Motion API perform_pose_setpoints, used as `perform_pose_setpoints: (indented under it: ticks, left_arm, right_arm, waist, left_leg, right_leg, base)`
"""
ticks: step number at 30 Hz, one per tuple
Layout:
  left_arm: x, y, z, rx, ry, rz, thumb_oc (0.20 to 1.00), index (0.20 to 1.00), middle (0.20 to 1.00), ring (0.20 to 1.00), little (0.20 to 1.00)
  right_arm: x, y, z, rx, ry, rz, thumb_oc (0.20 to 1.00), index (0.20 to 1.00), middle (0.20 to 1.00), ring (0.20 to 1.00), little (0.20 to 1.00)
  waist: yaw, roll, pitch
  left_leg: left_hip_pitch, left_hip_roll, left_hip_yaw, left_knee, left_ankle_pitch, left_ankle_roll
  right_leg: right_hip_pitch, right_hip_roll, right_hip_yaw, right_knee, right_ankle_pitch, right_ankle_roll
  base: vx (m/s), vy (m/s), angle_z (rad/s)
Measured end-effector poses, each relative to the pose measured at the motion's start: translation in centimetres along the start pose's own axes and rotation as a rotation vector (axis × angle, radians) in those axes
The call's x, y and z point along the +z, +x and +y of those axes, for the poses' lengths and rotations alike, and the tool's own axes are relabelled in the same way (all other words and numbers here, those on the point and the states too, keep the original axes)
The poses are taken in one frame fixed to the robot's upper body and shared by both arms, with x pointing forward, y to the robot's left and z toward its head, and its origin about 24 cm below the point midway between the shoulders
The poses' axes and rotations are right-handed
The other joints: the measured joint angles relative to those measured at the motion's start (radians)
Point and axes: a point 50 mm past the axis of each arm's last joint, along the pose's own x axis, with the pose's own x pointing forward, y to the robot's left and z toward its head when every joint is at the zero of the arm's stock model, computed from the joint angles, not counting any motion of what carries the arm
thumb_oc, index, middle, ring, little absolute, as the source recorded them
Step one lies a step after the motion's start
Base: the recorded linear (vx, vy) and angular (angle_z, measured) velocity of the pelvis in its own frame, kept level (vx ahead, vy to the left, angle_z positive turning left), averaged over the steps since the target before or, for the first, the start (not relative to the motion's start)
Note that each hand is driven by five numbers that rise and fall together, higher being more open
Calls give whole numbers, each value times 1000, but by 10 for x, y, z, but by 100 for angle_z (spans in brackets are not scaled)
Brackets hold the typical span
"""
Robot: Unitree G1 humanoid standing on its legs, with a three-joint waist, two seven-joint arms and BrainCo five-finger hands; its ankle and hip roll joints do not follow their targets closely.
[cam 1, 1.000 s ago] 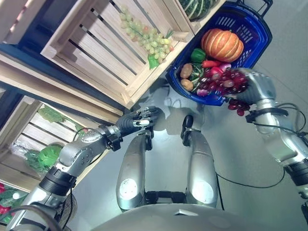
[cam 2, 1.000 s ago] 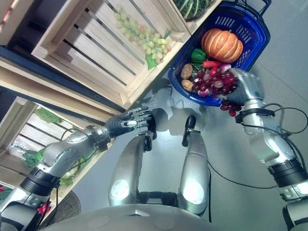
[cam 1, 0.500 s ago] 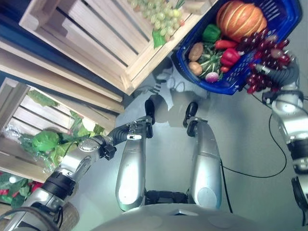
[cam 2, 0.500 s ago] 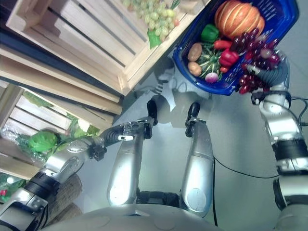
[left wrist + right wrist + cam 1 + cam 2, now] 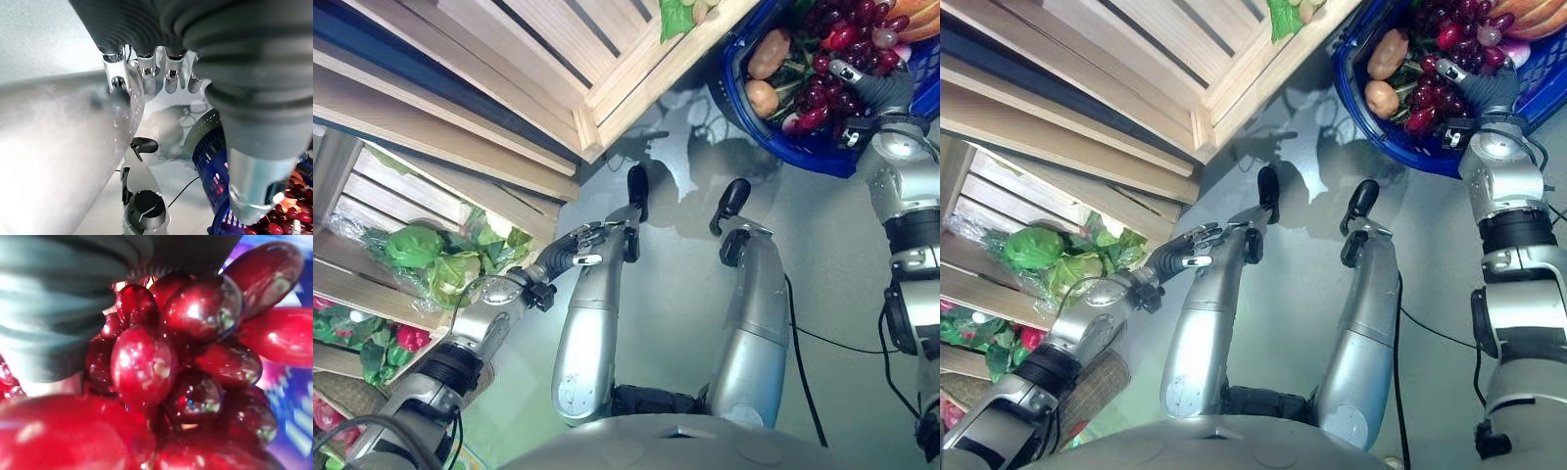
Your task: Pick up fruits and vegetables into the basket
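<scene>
Overhead, right robot hand [image 5: 873, 86] clutches glossy red grapes [image 5: 822, 88] over blue basket [image 5: 822, 157]; left robot hand [image 5: 570, 253] slack.

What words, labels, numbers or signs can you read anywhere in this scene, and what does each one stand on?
None can be read: the blue basket, the red grapes at the right robot hand, the wooden crates and the bagged greens carry no legible print.

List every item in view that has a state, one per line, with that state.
red grapes: over the basket, at the right hand
blue basket: on the floor, holding potatoes and greens
right hand: over the basket, fingers hidden by grapes
left hand: open, idle, holding nothing
</scene>
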Motion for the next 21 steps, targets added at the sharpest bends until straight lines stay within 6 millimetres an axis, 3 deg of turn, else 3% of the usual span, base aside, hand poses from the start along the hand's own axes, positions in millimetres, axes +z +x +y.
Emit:
perform_pose_setpoints:
  ticks: [4, 9, 10, 11, 16, 21]
  left_arm:
    - [8, 4, -2, -8, 25, -47, 1000, 1000, 1000, 1000, 1000]
    - [11, 12, -11, 2, 19, -92, 1000, 1000, 1000, 1000, 1000]
    - [13, 14, -12, 9, 16, -100, 1000, 1000, 1000, 1000, 1000]
    - [13, 15, -13, 11, 19, -103, 1000, 1000, 1000, 1000, 1000]
    - [14, 18, -20, 31, 71, -124, 1000, 1000, 1000, 1000, 1000]
    - [15, 20, -25, 83, 234, -147, 1000, 1000, 1000, 1000, 1000]
  right_arm:
    - [-14, 3, 6, 18, 297, 121, 200, 200, 200, 200, 200]
    - [-19, 4, -2, -21, 582, 156, 200, 200, 200, 200, 200]
    - [-17, 5, -3, -29, 617, 135, 438, 438, 438, 438, 438]
    - [-16, 5, -3, -34, 625, 117, 1000, 1000, 1000, 1000, 1000]
    - [-7, 5, -11, -114, 521, 6, 1000, 1000, 1000, 1000, 1000]
    - [12, 0, -3, -190, 14, -120, 1000, 1000, 1000, 1000, 1000]
  waist:
    - [11, 1, -1]
    - [19, 19, -12]
    - [20, 20, -12]
    - [18, 22, -14]
    - [14, 28, -18]
    - [4, 28, -18]
  left_leg:
    - [-47, -4, 0, 18, 0, 0]
    - [-93, -10, 0, 21, 4, 1]
    - [-98, -10, 1, 25, 5, 1]
    - [-103, -9, 1, 27, 5, 1]
    - [-111, -8, 0, 29, 4, 1]
    - [-104, 7, 3, 23, 4, 2]
  right_leg:
    - [-50, -2, 4, 23, -5, -5]
    - [-96, -2, 8, 32, -5, -6]
    - [-105, -3, 12, 35, -5, -6]
    - [-109, -2, 12, 35, -5, -6]
    - [-115, 1, 11, 32, -4, -6]
    - [-99, 20, 7, -2, 12, -5]
  base:
    - [-7, -8, 2]
    - [-15, -8, 2]
    - [-31, -22, -3]
    - [-42, -29, -2]
    - [-39, -11, -1]
    - [-51, 15, -10]
